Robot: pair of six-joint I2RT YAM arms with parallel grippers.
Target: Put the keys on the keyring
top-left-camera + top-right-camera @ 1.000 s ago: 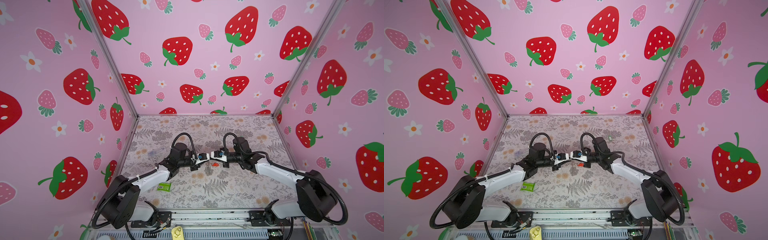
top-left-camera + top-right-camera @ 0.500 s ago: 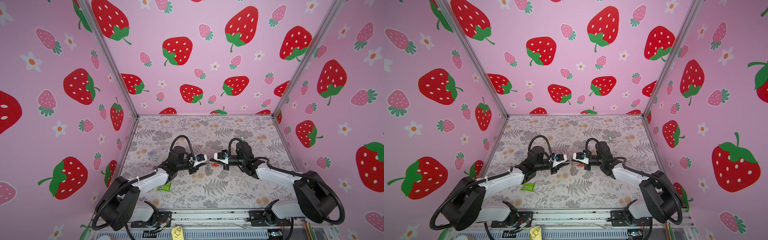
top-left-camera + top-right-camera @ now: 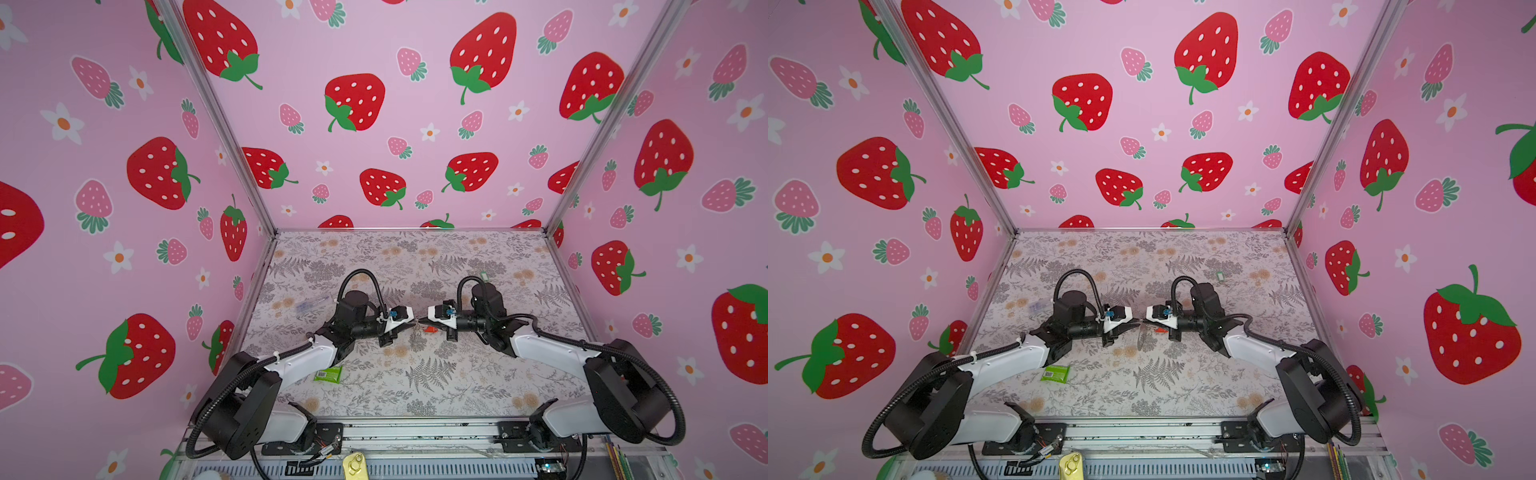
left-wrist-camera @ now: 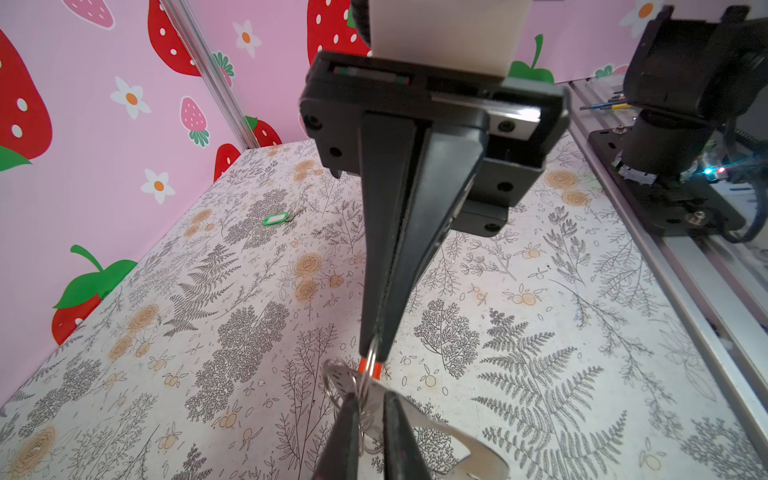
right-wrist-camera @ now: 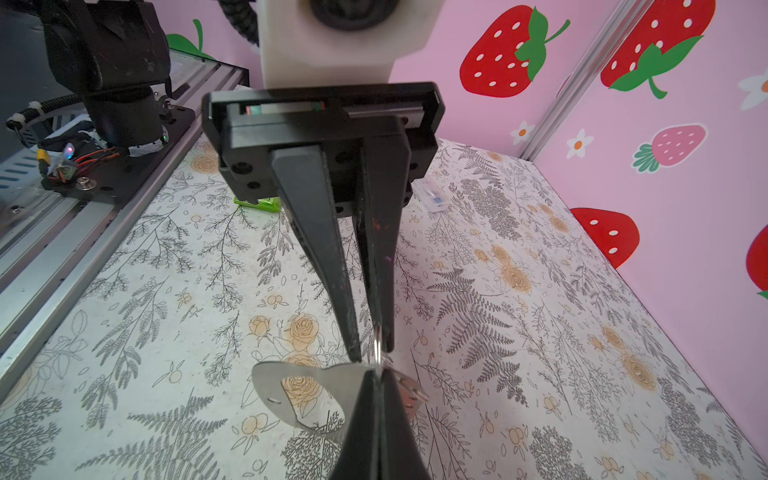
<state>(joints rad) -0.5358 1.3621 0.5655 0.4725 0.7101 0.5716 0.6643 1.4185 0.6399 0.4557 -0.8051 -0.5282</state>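
Observation:
My two grippers meet tip to tip above the middle of the mat. The left gripper point(image 3: 412, 323) point(image 4: 370, 419) is shut on the small metal rings of the keyring point(image 4: 457, 446) point(image 5: 270, 384), and a flat silver metal piece hangs below the tips. The right gripper point(image 3: 420, 322) point(image 5: 376, 376) is shut on a thin ring of the keyring, and the red-orange key point(image 3: 429, 329) point(image 4: 369, 368) lies on the mat below. That key lies apart from the keyring's rings. The green key point(image 3: 484, 275) point(image 4: 275, 218) lies alone on the mat at the back right.
A green packet point(image 3: 328, 374) with a barcode label lies near the left arm at the front. A clear plastic packet point(image 3: 311, 305) lies at the left of the mat. Pink walls close the mat on three sides and a metal rail point(image 3: 415, 434) runs along the front.
The right arm has shifted its wrist and drawn slightly to the right, still holding the keyring's ring. The left jaws have closed a little on the rings. Both tips still meet.

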